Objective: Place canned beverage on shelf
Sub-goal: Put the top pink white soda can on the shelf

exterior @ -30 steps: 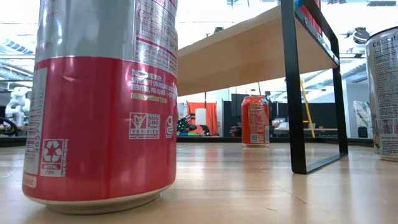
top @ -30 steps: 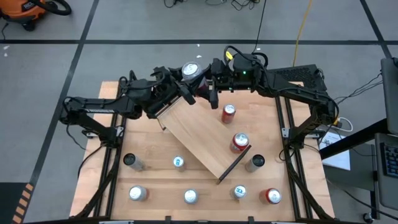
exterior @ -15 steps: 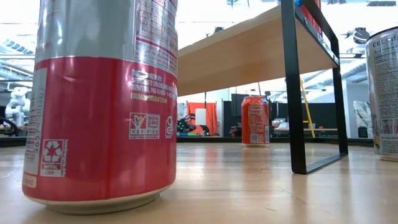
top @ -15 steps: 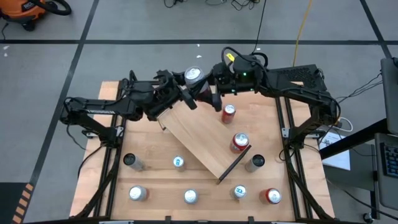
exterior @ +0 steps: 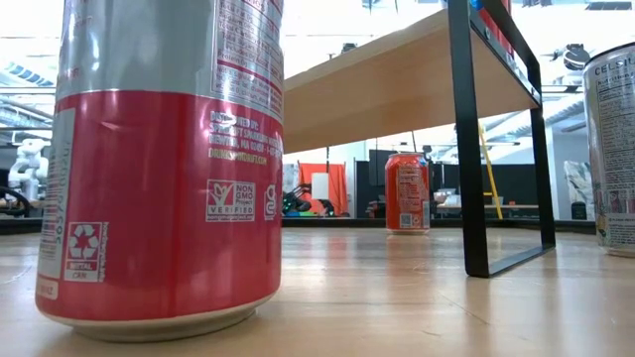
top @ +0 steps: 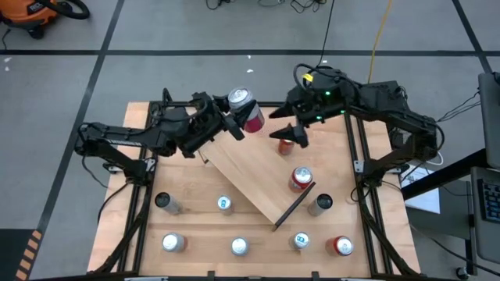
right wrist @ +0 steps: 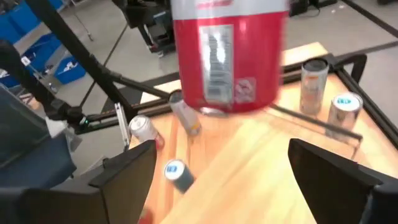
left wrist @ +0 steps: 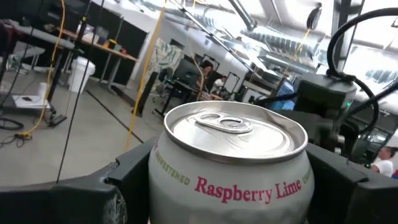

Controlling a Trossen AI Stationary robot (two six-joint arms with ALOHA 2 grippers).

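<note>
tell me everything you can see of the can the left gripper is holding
The held can is a silver-topped aluminium drink can with a red lower body and "Raspberry Lime" printed under its rim; its pull tab is unopened. The left gripper clamps its sides, holding it tilted in the air above the far end of the shelf. The right gripper stands open, apart from it.

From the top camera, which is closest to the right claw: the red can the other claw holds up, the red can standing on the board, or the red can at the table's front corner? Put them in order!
Measured from the right gripper:
1. The red can on the shelf, just in front of it.
2. The raspberry lime can held by the left gripper, off to its left; near enough to the first that the order is uncertain.
3. The corner red can, far at the table's front right.
</note>
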